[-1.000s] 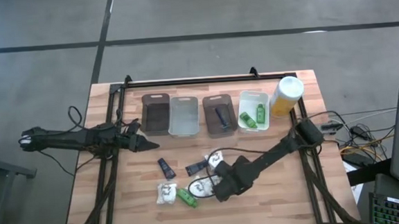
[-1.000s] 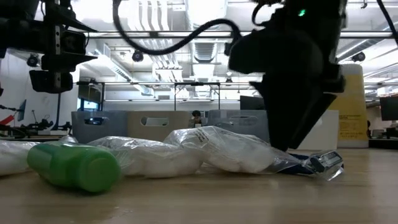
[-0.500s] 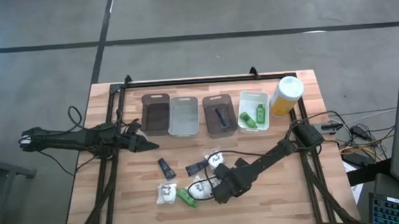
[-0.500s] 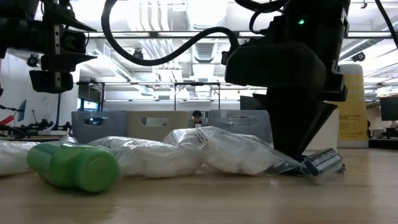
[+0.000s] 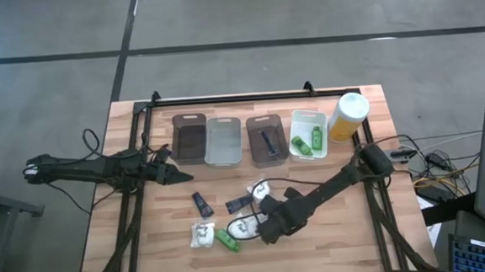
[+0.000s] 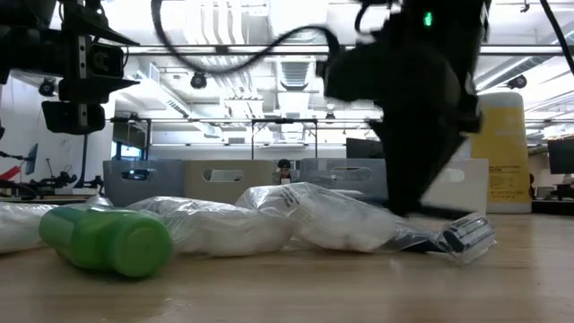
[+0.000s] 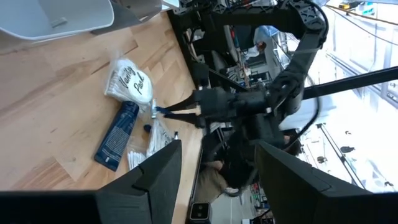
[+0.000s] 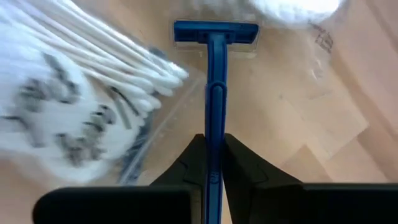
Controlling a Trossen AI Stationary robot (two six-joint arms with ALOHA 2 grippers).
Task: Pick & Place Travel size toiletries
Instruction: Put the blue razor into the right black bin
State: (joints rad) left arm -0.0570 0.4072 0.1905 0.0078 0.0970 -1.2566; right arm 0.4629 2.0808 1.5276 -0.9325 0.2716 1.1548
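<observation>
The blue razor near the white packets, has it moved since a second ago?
Yes. In the low view the blue razor, clamped by the right gripper, sits higher off the table than before, its head lifted slightly.

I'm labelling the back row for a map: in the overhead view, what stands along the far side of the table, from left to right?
Dark tray → clear tray → dark tray holding a dark tube → white tray holding green bottles → tall yellow bottle with a white cap.
</observation>
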